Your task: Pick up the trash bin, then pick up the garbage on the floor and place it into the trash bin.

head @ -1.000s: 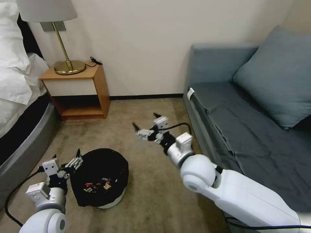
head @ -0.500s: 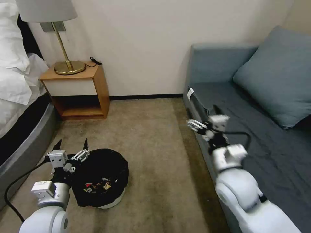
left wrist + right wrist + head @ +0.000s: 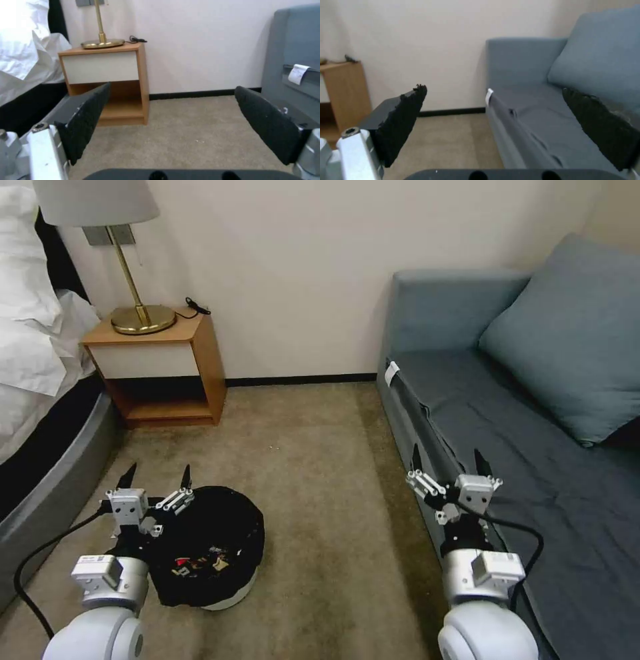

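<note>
The trash bin [image 3: 230,513], low and round with a crinkly black bag and a white base rim [image 3: 235,596], stands on the carpet at the lower left. Small pieces of garbage [image 3: 199,564], red, white and brown, lie inside it. My left gripper [image 3: 158,475] is open at the bin's far-left rim, with nothing between its fingers [image 3: 86,117]. My right gripper [image 3: 447,459] is open too, raised over the sofa's front edge, well right of the bin. In the right wrist view its fingers [image 3: 402,117] frame the sofa with nothing held.
A grey-blue sofa [image 3: 533,447] with a cushion [image 3: 573,333] takes up the right side. A wooden nightstand [image 3: 167,367] with a brass lamp [image 3: 137,313] stands at the back left by the wall. The bed [image 3: 40,380] runs along the left. Beige carpet [image 3: 320,460] lies between them.
My right arm swung from mid-floor to the right and drew back, ending over the sofa's front edge. My left gripper shifted slightly farther along the bin's rim. The bin has not moved.
</note>
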`<state>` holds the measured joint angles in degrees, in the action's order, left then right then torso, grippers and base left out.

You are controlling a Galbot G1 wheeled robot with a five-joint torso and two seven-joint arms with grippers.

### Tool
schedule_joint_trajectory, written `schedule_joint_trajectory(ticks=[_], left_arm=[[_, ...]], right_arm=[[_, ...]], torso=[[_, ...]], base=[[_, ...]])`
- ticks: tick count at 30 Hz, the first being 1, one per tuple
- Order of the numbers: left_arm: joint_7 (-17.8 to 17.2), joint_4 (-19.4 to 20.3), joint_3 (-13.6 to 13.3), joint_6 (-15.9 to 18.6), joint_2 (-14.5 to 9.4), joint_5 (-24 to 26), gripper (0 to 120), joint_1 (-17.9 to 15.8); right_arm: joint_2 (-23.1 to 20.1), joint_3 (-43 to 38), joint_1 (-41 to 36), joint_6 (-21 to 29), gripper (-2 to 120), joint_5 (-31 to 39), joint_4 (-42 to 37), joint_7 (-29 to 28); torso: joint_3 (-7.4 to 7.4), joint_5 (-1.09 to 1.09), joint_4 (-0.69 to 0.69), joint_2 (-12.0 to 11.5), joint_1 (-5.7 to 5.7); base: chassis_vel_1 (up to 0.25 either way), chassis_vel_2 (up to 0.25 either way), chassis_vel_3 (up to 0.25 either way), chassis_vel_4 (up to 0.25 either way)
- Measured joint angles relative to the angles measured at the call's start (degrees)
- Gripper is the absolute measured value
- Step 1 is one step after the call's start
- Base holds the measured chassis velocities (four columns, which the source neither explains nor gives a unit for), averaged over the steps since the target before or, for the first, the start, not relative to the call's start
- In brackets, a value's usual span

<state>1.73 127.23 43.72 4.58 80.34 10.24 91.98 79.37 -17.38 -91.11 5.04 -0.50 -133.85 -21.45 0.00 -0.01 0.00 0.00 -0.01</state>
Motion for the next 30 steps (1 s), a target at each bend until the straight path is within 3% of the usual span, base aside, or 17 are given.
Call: schedule_joint_trajectory(ticks=[30], left_arm=[[-0.6,-1.5,-0.6,-0.8,0.1,0.4,100,0.0]], right_arm=[[1.6,3.7,-2.6,-1.2,100,-3.3,2.5,0.0]], torso=[[0.0,0.01,0.0,0.0,0.0]], base=[[0.0,0.0,0.0,0.0]])
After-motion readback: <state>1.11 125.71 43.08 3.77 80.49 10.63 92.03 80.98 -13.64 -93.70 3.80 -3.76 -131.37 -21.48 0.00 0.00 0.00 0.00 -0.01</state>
